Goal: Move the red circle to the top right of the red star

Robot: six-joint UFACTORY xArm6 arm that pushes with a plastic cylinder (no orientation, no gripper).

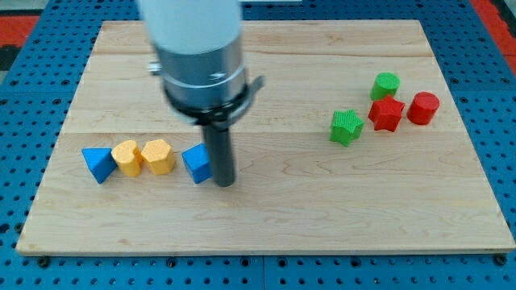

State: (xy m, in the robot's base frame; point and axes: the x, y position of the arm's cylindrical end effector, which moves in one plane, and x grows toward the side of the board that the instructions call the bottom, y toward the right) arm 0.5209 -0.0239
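board: light wood, carried eight blocks
left row: blue block, yellow block, yellow hexagon, blue cube
right cluster: green star, green circle, red star, red circle

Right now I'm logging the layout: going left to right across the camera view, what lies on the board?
blue triangle → yellow block → yellow block → blue block → my tip → green star → red star → red circle

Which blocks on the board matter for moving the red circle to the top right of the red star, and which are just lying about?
For the job: red circle, red star, my tip, far off at the view's left beside a blue block.

Lying about: green circle, green star, two yellow blocks, other blue block.
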